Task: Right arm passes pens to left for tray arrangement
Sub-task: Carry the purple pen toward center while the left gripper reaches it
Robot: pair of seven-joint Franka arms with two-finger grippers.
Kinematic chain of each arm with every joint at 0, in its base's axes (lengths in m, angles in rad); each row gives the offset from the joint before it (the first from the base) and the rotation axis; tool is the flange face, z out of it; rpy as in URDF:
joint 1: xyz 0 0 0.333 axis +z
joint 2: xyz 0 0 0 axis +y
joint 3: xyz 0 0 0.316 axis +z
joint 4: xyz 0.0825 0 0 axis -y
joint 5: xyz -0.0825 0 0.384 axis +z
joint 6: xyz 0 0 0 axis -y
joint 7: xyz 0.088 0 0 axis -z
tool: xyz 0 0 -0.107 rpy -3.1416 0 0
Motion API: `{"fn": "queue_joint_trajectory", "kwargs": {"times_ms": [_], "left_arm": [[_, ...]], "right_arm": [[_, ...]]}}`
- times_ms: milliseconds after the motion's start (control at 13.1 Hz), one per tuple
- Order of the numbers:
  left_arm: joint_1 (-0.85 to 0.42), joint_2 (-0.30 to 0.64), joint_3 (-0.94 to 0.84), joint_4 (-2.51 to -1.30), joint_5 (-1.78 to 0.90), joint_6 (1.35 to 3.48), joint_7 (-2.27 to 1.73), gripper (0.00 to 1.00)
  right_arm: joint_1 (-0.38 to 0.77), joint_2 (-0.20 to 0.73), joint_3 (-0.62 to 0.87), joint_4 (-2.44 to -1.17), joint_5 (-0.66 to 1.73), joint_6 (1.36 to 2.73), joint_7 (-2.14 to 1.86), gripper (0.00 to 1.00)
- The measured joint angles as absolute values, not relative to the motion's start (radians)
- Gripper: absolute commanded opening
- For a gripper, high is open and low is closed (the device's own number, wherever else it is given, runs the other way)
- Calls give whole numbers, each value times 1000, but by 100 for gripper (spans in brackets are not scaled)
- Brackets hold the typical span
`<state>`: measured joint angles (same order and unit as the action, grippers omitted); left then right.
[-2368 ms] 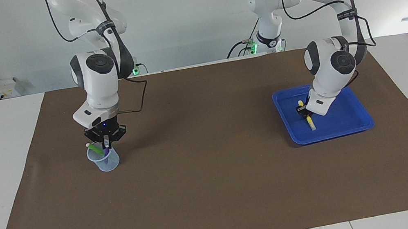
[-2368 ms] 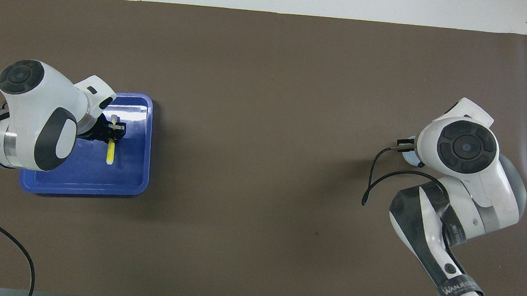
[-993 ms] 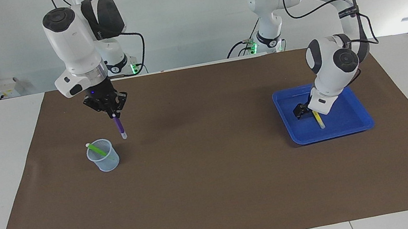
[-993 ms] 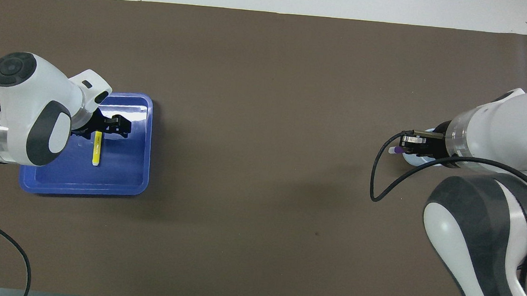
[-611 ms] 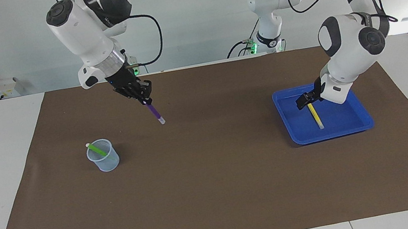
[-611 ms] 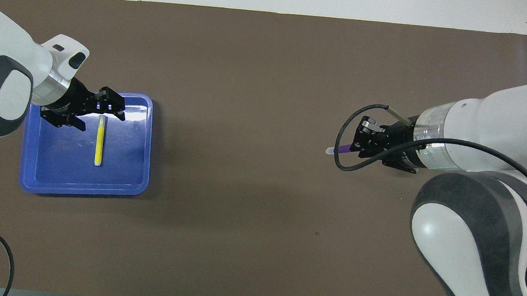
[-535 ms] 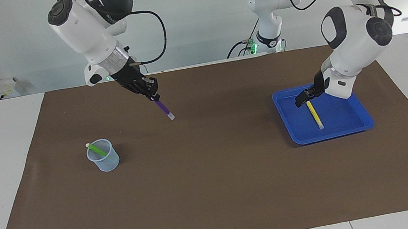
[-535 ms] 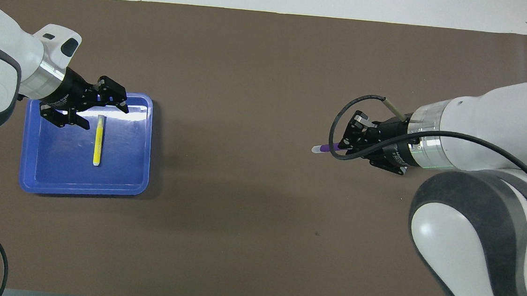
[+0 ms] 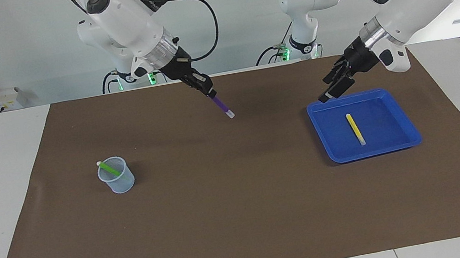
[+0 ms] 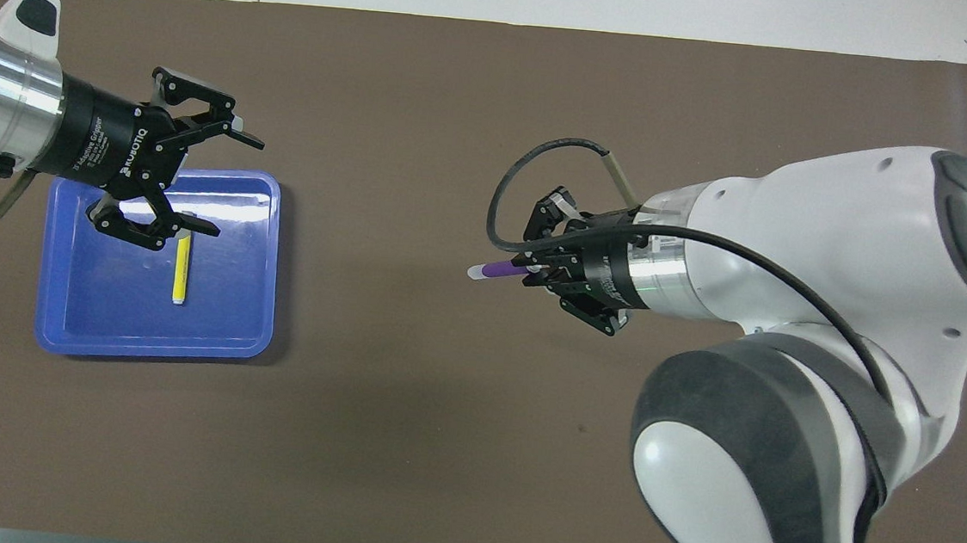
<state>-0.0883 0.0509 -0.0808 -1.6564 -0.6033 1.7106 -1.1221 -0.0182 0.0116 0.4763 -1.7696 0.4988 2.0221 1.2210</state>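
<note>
Taking the facing view from one side to the other, the cup stands on the brown mat toward the right arm's end of the desk, and now only the green pen leans in it. A couple of seconds ago the purple pen was in there too, with the right tool down over the cup.

Next comes the right tool, now up in the air over the middle of the mat, clamped shut on the purple pen, which slants down with its whitish tip pointing toward the left arm's end. Over the last second it has swung steadily away from the cup toward the centre.

Then the left tool, its fingers spread wide and holding nothing. It has lifted out of the tray and now hangs over the tray's rim, angled toward the middle.

Last, the blue tray sits toward the left arm's end, with the yellow pen lying flat in it, let go and apart from the tool.

So one pen looks delivered, the second is on its way to a mid-air handover, and the green one is yet to be fetched. The two tools are well apart, so the pass has not begun.
</note>
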Motion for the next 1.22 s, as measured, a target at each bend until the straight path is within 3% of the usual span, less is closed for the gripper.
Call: {"fn": "queue_joint_trajectory", "kwargs": {"times_ms": [458, 840, 1222], "left_arm": [[-158, 17, -143, -1753, -748, 1877, -1533, 100], [-176, -52, -142, -1886, -866, 1949, -1566, 100], [-176, -81, -142, -1933, -878, 1946, -1523, 100]], "right_arm": [[-19, 113, 558, -1618, 499, 2050, 1468, 0], [-18, 125, 618, -1610, 499, 2079, 1519, 0], [-17, 126, 618, -1609, 499, 2079, 1520, 0]]}}
